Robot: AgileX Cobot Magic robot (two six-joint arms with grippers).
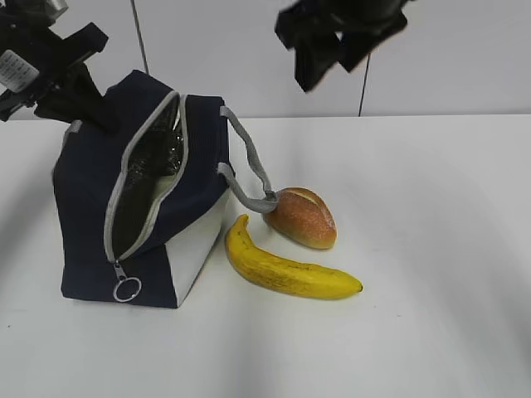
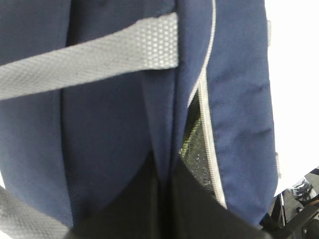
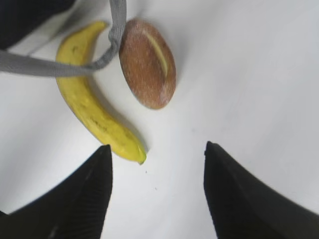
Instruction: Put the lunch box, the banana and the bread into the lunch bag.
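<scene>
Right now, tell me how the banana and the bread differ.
The banana is long, curved and yellow with faint dark specks; the bread is a short oval, golden-brown with a pale slash on top. The banana lies nearer the camera in the exterior view, the bread behind it. The lunch bag's grey handle droops onto the bread's end. Both lie on the white table beside the lunch bag, not yet packed.

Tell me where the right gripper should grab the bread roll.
Grip the bread across its narrow middle, coming straight down with the open right gripper. It lies flat on the table, but the bag handle rests against one end, so stay clear of that end.
</scene>
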